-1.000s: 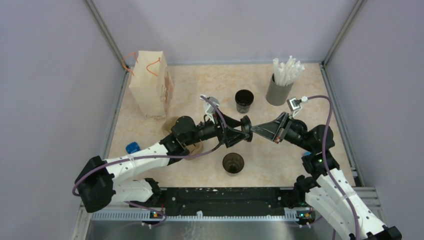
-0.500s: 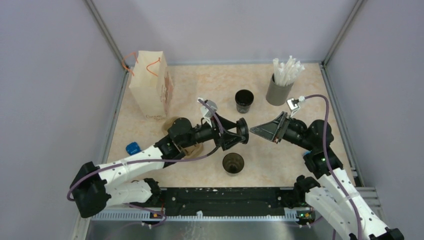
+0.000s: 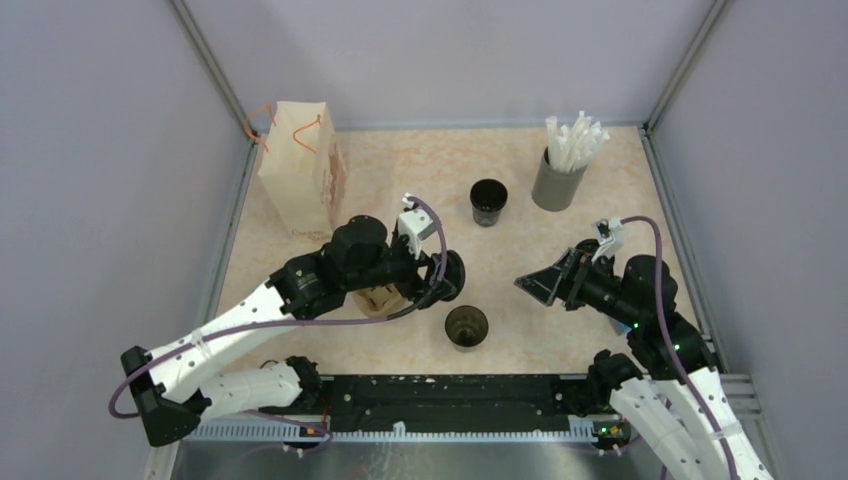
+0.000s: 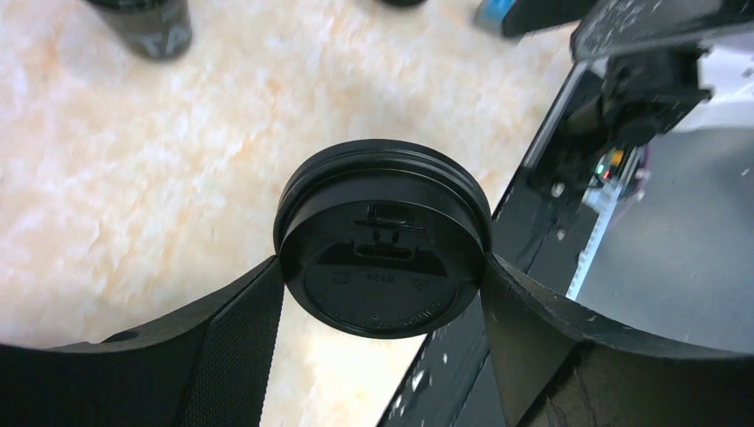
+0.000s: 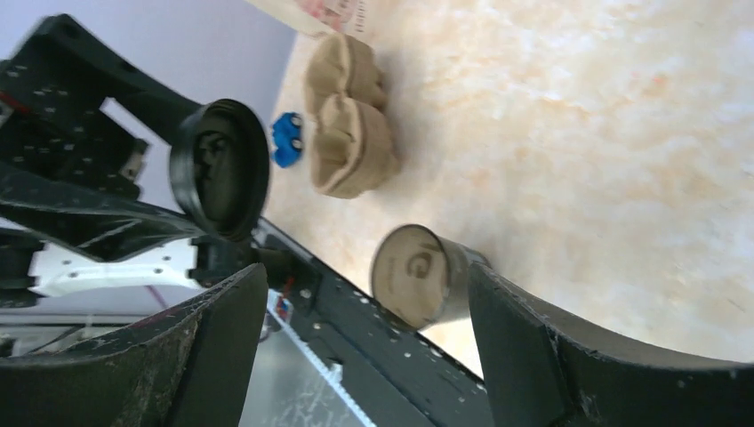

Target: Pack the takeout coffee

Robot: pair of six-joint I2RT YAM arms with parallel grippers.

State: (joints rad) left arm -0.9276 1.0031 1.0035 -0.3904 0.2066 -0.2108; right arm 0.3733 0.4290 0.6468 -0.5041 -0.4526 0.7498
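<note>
Pinching the lid edgewise, left hand straddles it.

Paper bag upright, far left. Straw holder far right; far cup left of it. Near cup front centre. Lid between fingers of left gripper, behind-left of near cup. Pulp carrier left of near cup.

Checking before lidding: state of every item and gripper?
lid: clamped by its rim
left gripper: shut on lid
right gripper: open, empty
near cup: upright, no lid
far cup: upright, lid on
paper bag: standing upright
straw holder: upright, holding straws
</note>
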